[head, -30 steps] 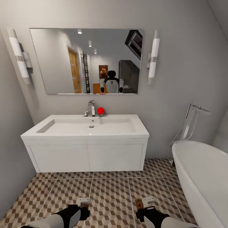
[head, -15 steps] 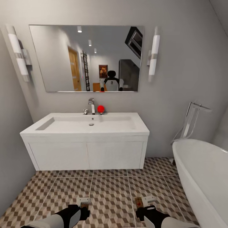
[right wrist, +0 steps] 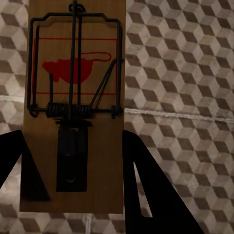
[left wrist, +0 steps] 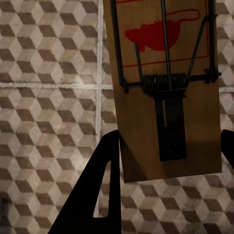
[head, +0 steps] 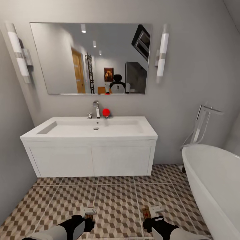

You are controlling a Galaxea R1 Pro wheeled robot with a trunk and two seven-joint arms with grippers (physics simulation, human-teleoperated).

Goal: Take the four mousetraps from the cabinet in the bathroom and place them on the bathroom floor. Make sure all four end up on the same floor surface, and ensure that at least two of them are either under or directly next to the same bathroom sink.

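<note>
Plainly tan mousetraps (left wrist: 165,87), dark wire, red mark.

Home bathroom, white sink (head: 96,128), mirror (head: 90,58), bathtub (head: 213,180), tiled floor (head: 116,200)

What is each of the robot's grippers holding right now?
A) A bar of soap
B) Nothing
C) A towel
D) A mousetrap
D: a tan mousetrap with wire spring and red mark sits between the left gripper fingers, and another mousetrap sits in the right gripper, above the floor.

mousetraps (left wrist: 163,83) (right wrist: 73,107): tan boards, red mark | one per hand
</note>
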